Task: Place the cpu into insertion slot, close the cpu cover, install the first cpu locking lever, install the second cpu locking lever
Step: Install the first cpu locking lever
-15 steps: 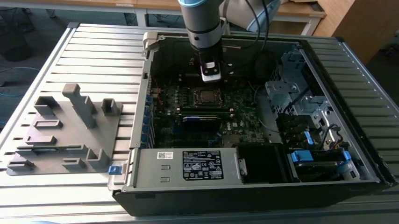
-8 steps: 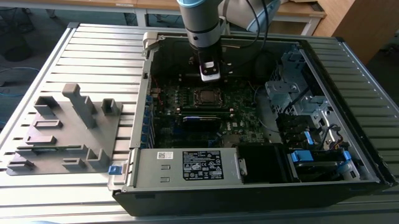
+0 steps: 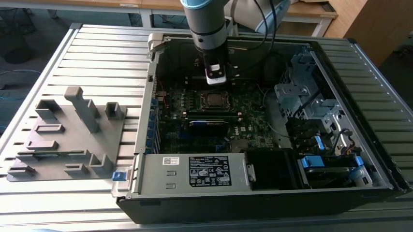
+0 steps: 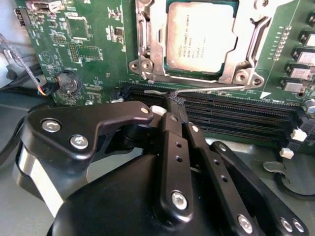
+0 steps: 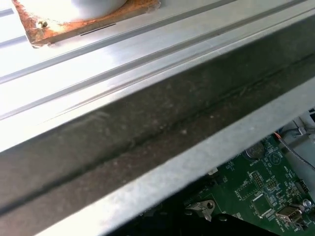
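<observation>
The cpu (image 4: 199, 37) lies flat in the insertion slot (image 3: 213, 100) on the green motherboard, silver top up. The silvery cpu cover (image 4: 148, 46) lies down around it, framing the chip through its window. A thin metal locking lever (image 4: 216, 89) runs along the socket's edge, between the socket and the memory slots. My gripper (image 4: 176, 102) has its black fingers (image 4: 167, 142) drawn together, and their tips touch this lever near its middle. In the exterior view the gripper (image 3: 215, 79) hangs straight down inside the open case, just behind the socket.
Long black memory slots (image 4: 236, 110) lie right beside the lever. The case holds a labelled power supply (image 3: 193, 171) in front and a drive cage (image 3: 303, 96) on the exterior view's right. A grey fixture (image 3: 65, 135) sits on the slatted table. The case wall (image 5: 147, 128) is close.
</observation>
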`<state>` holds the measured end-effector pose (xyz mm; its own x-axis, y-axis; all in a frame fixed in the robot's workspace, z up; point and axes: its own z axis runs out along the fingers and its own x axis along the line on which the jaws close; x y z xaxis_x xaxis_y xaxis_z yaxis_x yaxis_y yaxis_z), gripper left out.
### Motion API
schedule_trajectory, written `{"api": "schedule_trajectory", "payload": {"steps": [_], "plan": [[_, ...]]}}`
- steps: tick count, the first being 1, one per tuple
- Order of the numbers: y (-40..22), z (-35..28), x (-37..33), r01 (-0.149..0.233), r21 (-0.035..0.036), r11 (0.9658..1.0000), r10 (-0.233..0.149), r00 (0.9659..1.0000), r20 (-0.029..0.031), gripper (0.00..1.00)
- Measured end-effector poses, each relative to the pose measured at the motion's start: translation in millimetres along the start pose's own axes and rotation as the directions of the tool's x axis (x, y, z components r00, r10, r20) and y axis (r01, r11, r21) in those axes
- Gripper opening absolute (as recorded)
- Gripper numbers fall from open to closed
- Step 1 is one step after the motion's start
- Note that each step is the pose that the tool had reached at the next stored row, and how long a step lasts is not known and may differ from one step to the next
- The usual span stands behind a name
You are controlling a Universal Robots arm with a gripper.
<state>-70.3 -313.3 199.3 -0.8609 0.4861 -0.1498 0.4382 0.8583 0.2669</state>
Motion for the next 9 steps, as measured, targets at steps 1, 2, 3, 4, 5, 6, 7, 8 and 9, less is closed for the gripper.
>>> {"api": "schedule_trajectory", "payload": {"steps": [1, 2, 3, 4, 5, 6, 7, 8, 9], "plan": [[-0.1, 0.0, 0.1, 0.000, -0.0002, 1.0000, 0.000, 1.0000, 0.0003, 0.11], [-0.1, 0.0, 0.1, 0.001, -0.0002, 1.0000, -0.001, 1.0000, 0.0004, 0.11], [-0.1, 0.0, 0.1, 0.001, -0.0002, 1.0000, -0.001, 1.0000, 0.0005, 0.11], [-0.1, 0.0, 0.1, 0.001, -0.0002, 1.0000, -0.001, 1.0000, 0.0005, 0.11], [-0.1, 0.0, 0.1, 0.001, -0.0004, 1.0000, -0.001, 1.0000, 0.0005, 0.11], [-0.3, 0.3, 0.1, 0.001, -0.0006, 1.0000, -0.001, 1.0000, 0.0006, 0.11], [-0.5, 0.5, 0.1, 0.000, -0.0005, 1.0000, 0.000, 1.0000, 0.0006, 0.11], [-0.7, 0.9, 0.1, 0.001, 0.0000, 1.0000, -0.001, 1.0000, 0.0007, 0.11], [-0.9, 1.4, 0.1, 0.001, 0.0005, 1.0000, -0.001, 1.0000, 0.0010, 0.11]]}}
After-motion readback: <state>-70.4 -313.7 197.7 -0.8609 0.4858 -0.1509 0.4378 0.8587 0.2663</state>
